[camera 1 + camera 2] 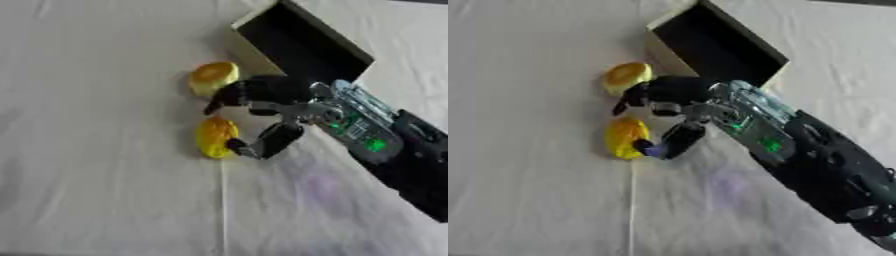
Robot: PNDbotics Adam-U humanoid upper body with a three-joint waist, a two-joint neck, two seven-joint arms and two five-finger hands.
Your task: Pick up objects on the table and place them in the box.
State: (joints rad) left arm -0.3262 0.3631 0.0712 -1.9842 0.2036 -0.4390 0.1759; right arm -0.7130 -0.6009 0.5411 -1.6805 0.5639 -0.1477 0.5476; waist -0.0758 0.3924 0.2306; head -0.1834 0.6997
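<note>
Left eye view shows the right hand (271, 107) reaching in from the right side, palm hovering btw two yellow objects on the white tablecloth (105, 175). The far one, a roundish yellow thing w/ an orange top (213, 76), sits just left of the box (302, 42) and near the upper fingers, but I can't tell if they touch it. The near one, an oval yellow object (214, 137), has the thumb (267, 142) curled in against its right edge. So the hand is partly curled, thumb tip touching or almost touching the oval thing, the other fingers arched above it w/ a gap, nothing actually lifted or enclosed yet afaict. The box is open, dark inside, lying at the far side just beyond the hand, w/ nothing visible inside. The left hand isn't visible in either view. What could go wrong imo: the thumb is only on one side of the oval object, so if it closes w/o the fingers coming down on the left side, it'll prob just shove the thing leftward across the cloth. The cloth looks wrinkly, so the object could roll or snag on it. Also the upper fingers are close to the far yellow piece, so closing might knock that one away from the box. Both objects look rounded and smooth, so a pinch off centre could squirt one out.
</note>
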